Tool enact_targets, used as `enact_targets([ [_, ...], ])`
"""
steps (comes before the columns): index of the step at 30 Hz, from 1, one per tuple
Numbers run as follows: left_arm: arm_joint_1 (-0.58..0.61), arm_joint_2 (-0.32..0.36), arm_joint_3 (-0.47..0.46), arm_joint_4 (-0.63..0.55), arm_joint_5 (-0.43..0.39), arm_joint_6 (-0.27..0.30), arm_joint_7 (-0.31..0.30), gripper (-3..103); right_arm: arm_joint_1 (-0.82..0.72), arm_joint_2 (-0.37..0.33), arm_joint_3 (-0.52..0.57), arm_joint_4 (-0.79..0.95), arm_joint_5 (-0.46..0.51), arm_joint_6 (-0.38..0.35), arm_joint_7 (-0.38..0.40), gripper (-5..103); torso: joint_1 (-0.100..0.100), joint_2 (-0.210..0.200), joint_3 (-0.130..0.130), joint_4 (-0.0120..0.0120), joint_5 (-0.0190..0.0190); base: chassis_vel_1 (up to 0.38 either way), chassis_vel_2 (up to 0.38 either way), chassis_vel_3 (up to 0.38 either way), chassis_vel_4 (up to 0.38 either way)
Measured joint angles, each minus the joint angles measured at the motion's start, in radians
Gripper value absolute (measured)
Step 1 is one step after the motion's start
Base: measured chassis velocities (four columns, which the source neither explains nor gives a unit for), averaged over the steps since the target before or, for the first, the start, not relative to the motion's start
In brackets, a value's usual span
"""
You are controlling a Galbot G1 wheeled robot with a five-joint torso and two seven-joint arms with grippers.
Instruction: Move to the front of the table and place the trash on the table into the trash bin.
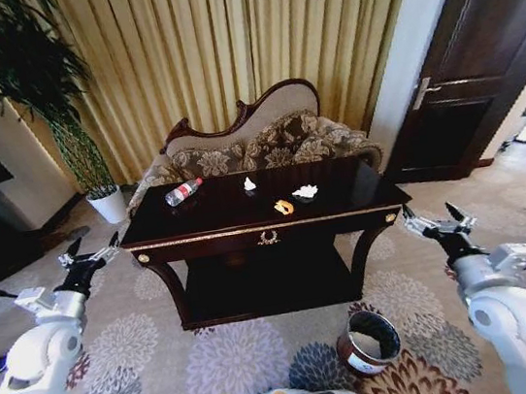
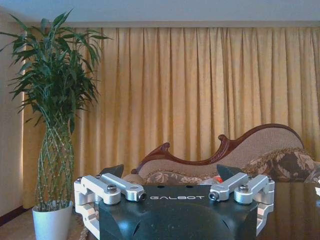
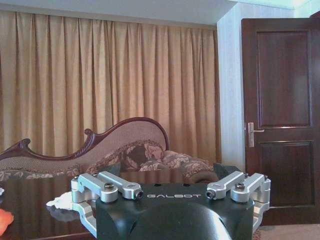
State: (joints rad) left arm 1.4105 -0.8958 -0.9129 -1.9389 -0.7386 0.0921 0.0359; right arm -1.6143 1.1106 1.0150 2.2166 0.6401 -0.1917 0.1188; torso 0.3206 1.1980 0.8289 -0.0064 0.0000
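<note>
While your robot faces the long front edge of the table point(image 1: 342, 201), both arms hang out to the sides, clear of its top. Your left gripper point(image 1: 87, 251) hovers off the table's left end, just outside the front-left corner, fingers spread wide with nothing between them. Your right gripper point(image 1: 435, 222) mirrors it off the front-right corner, fingers spread apart too, holding nothing. Now the trash, all of it on the dark tabletop: the clear bottle point(image 1: 183, 192) with its red label lies on its side toward the back-left corner. A small white paper bit point(image 1: 250, 185) sits near the back edge, about mid-width. The orange-yellow scrap point(image 1: 284, 207) rests closer to the front edge, a little right of centre, and a second crumpled white paper point(image 1: 305, 192) lies just beside it, to its right and slightly farther back; I can't tell whether those two touch. The trash bin point(image 1: 370, 342) stands upright on the floral carpet point(image 1: 228, 364) in front of the table, below its right half, open mouth facing up, well apart from both grippers. From your right wrist you catch the white paper point(image 3: 61, 200) and a sliver of the orange scrap point(image 3: 4, 220) on the glossy top. Behind the table runs the carved-back sofa point(image 1: 265, 143), and the potted plant point(image 1: 93, 172) stands beyond the table's left end.
</note>
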Motion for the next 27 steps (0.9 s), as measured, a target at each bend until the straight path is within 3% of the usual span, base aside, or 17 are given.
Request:
enact_targets([
  [20,0.008,-0.008,-0.001,-0.01,0.002,0.0,0.002,100,-0.001,0.005,0.003,0.005,0.004,0.0,0.0,100,0.0,0.0,0.0,-0.0003,0.0,-0.133,0.116,0.132,-0.123],
  [27,0.013,-0.012,-0.008,-0.032,-0.002,0.0,0.0,100,0.012,-0.009,0.015,0.037,0.058,0.001,0.0,100,0.001,0.0,0.0,-0.0001,-0.0001,-0.069,0.068,0.071,-0.088],
])
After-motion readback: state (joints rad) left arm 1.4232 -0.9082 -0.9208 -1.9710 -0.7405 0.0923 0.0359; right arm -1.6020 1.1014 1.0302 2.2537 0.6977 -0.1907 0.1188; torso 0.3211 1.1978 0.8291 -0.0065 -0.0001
